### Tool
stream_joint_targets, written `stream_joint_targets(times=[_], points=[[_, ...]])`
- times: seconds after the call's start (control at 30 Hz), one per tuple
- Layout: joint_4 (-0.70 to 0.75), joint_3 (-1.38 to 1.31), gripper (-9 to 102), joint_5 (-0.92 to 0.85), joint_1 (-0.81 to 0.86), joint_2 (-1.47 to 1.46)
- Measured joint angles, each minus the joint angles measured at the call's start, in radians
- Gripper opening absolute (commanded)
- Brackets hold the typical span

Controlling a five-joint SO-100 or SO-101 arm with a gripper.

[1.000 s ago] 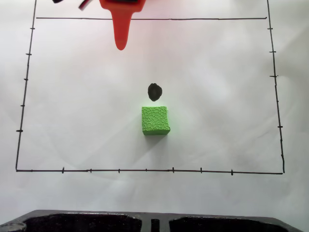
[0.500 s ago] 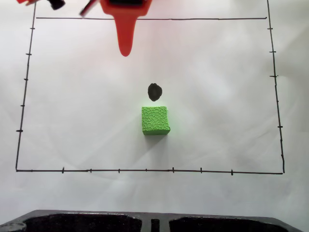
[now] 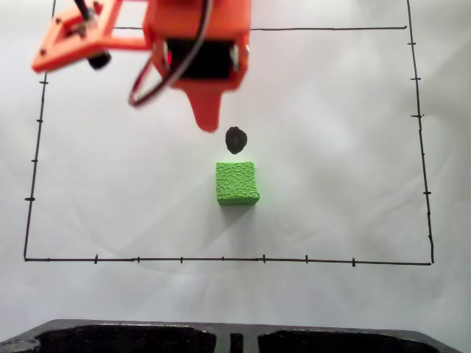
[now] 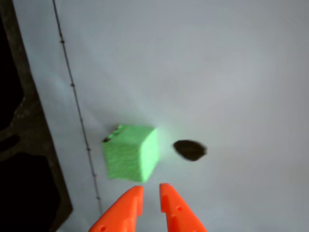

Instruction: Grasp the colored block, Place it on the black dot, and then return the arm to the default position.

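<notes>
Fixed view looks down on a white paper sheet (image 3: 331, 147) marked with a thin black border frame (image 3: 423, 147) and small tick marks. Near the middle of that frame, a little closer to its lower edge than its upper one, sits the colored block (image 3: 237, 183), a bright green cube with a crackled top. Just above it, apart from it by a narrow strip of bare paper, lies the black dot (image 3: 235, 139). The arm (image 3: 195, 44), bright orange with a black cable looping beneath it, reaches in from the upper edge of the frame, and its pointed tip hangs just left of the dot. A dark moulded object (image 3: 221, 337) runs along the bottom edge of this view.

Wrist view shows the end effector (image 4: 150, 192) at the bottom edge, its two orange fingers (image 4: 126, 208) nearly together with only a narrow gap between them, holding nothing. The block (image 4: 130, 152) lies just beyond the tips, slightly to their left, with the dot (image 4: 189, 150) close to its right, both on the paper.
</notes>
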Motion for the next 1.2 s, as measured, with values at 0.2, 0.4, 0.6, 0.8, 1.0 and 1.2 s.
stream_joint_targets(times=[0.2,0.4,0.6,0.8,1.0,1.2], points=[[0.003,-0.101,12,0.014,-0.051,-0.135],[0.003,-0.127,25,0.040,-0.049,-0.195],[0.008,-0.137,33,0.055,-0.049,-0.225],[0.052,-0.178,37,0.066,-0.049,-0.278],[0.051,-0.189,37,0.074,-0.052,-0.316],[0.038,-0.213,37,0.083,-0.055,-0.405]])
